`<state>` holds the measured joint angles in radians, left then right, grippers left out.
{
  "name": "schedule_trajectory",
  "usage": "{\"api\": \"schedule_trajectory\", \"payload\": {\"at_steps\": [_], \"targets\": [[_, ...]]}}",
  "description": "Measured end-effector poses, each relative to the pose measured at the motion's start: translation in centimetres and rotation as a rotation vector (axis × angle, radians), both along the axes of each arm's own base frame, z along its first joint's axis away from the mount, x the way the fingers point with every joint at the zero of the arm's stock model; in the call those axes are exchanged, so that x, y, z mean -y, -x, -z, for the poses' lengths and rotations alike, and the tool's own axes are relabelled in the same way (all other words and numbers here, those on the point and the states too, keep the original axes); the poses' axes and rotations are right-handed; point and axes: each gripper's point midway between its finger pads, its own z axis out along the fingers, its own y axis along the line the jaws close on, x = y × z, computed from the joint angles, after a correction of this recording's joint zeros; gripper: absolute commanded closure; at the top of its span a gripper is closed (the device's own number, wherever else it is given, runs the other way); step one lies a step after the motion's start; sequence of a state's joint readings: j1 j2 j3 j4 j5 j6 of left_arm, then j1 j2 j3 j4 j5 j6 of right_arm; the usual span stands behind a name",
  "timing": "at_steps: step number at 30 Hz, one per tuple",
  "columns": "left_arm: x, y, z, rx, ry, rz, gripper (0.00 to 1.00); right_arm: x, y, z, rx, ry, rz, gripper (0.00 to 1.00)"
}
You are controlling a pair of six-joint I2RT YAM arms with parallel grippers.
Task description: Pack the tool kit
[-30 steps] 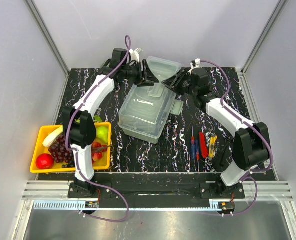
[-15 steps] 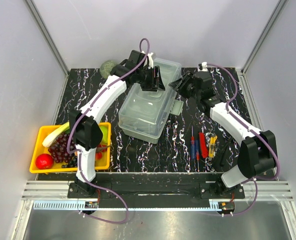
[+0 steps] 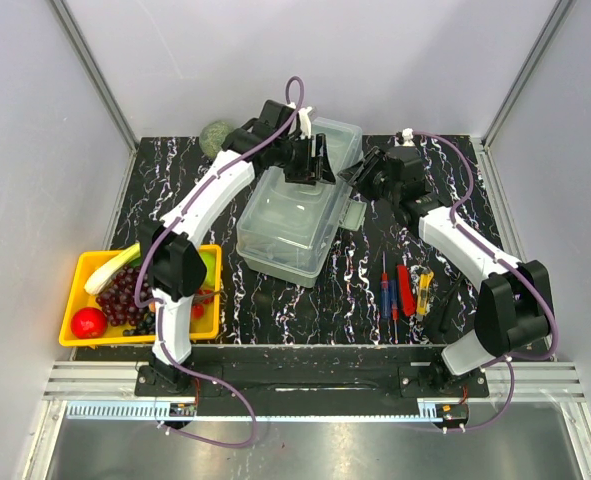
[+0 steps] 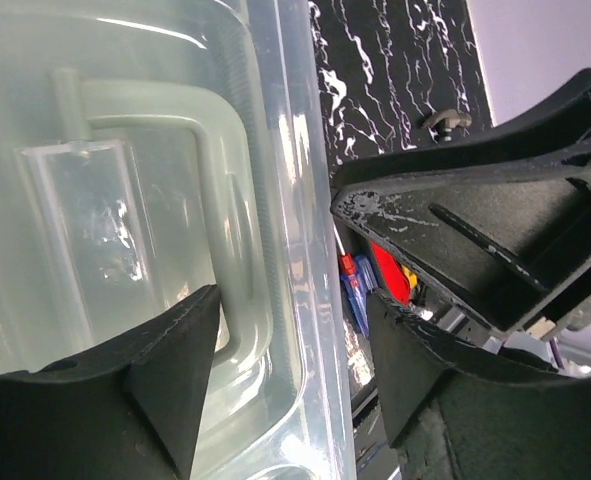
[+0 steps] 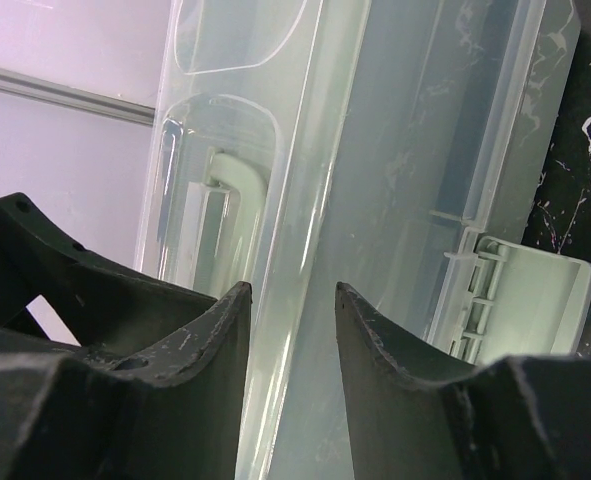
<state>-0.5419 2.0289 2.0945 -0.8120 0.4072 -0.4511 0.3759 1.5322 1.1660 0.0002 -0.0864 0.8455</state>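
Left end effector (image 3: 325, 162) spread over lidded toolbox (image 3: 287, 222); tray (image 3: 72, 302) holds fruit (image 3: 120, 293).

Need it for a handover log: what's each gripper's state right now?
Left gripper: open, straddling the lid edge of the translucent grey-green plastic toolbox.
Right gripper: slightly open, holding nothing.

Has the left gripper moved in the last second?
Yes. The left gripper has shifted right, further over the far end of the translucent pale grey-green plastic toolbox, whose base stayed put.
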Motion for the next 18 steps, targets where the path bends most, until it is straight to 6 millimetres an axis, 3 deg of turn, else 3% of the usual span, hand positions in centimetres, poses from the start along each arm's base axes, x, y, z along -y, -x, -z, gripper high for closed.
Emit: {"api": "schedule_trajectory", "payload": {"at_steps": [9,18], "targets": [[-0.4,0.5,-0.6,-0.110,0.146,0.066,0.42,0.0,0.1,0.1,-0.007,-0.002,0.000,0.53],[-0.1,0.2,-1.4,-0.242,0.372,0.077,0.43,0.1,0.3,0.2,-0.024,0.021,-0.009,0.49]]}}
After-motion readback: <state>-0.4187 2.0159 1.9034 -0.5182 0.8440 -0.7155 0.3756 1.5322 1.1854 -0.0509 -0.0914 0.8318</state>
